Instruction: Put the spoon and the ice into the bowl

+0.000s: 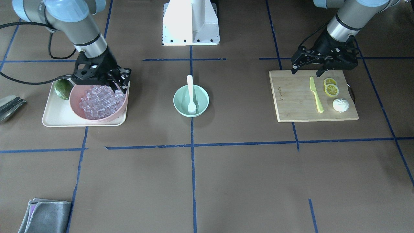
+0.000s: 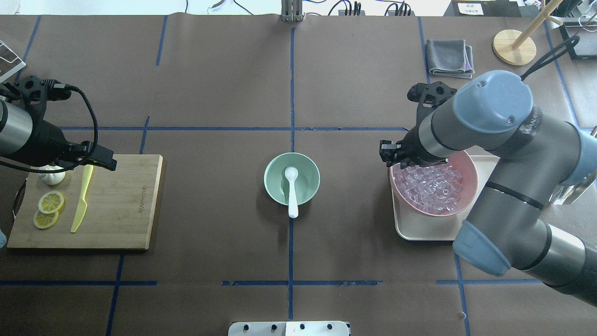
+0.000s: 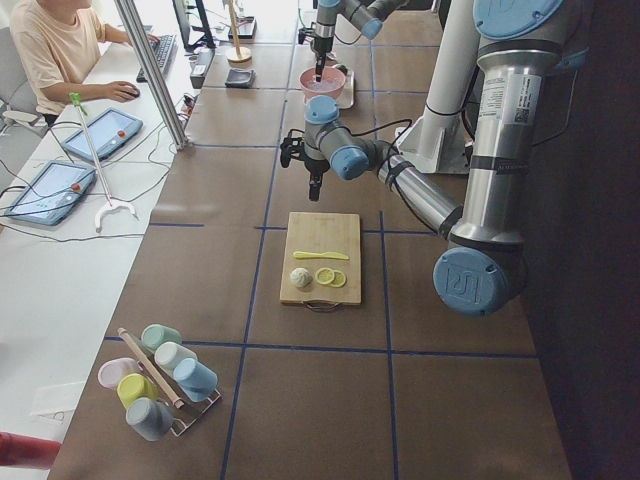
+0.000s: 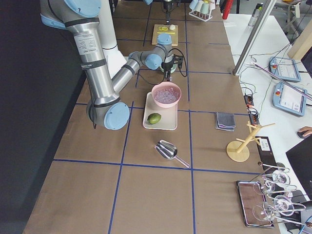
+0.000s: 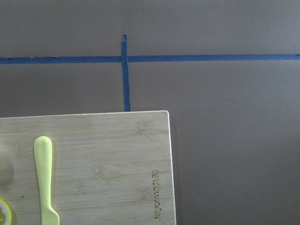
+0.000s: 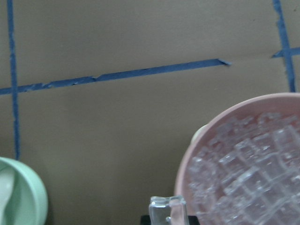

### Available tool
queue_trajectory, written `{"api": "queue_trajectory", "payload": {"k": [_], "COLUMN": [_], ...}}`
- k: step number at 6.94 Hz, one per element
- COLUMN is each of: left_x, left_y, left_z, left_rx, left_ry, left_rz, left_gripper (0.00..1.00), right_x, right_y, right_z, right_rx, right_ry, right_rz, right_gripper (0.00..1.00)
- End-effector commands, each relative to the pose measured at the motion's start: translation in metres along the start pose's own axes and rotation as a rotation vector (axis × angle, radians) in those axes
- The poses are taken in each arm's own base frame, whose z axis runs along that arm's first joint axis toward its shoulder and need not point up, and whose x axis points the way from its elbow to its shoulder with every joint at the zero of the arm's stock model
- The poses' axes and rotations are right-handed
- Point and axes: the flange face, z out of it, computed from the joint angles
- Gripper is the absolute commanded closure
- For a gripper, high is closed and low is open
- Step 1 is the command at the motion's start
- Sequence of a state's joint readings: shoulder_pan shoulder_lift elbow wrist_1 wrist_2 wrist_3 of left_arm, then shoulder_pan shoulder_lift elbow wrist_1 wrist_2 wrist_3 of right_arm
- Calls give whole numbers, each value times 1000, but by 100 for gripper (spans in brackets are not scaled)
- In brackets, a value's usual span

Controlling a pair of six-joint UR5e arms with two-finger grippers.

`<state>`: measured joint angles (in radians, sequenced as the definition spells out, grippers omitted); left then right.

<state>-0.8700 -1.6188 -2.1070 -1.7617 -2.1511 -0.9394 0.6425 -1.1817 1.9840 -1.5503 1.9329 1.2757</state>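
Observation:
The white spoon (image 1: 190, 94) lies in the mint-green bowl (image 1: 179, 97) at the table's middle, its handle over the rim; both also show in the overhead view, spoon (image 2: 291, 189) and bowl (image 2: 273, 179). Many clear ice cubes (image 1: 100, 102) fill the pink bowl (image 1: 75, 100). My right gripper (image 1: 119, 84) hangs over that bowl's rim on the green bowl's side. In the right wrist view it is shut on one ice cube (image 6: 166, 212). My left gripper (image 1: 306, 70) is open and empty above the back edge of the cutting board (image 1: 297, 97).
The pink bowl stands on a cream tray (image 1: 55, 116) with an avocado (image 1: 63, 88). The board holds a yellow-green knife (image 1: 316, 94), lemon slices (image 1: 331, 87) and a white bulb (image 1: 340, 105). A metal scoop (image 1: 9, 106) and a grey cloth (image 1: 45, 215) lie beyond the tray.

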Motion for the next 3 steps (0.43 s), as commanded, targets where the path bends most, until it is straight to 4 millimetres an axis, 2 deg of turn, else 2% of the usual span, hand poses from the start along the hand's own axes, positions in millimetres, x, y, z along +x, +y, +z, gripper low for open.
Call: {"api": "queue_trajectory", "payload": {"k": [1, 2, 3], "left_x": [-13, -12, -12], "left_y": [3, 3, 3], "left_z": [-4, -5, -5], "left_rx": [3, 4, 4], "left_ry": [-9, -8, -8], "left_rz": [-10, -11, -11], "left_gripper": [1, 1, 1], "right_x": [-92, -136, -151], "right_y": [33, 32, 34], "right_z": [19, 42, 67], "right_rx": [-27, -27, -23], "right_ry": [-28, -42, -83], "right_rz": [103, 145, 131], "right_gripper": [100, 100, 100]}}
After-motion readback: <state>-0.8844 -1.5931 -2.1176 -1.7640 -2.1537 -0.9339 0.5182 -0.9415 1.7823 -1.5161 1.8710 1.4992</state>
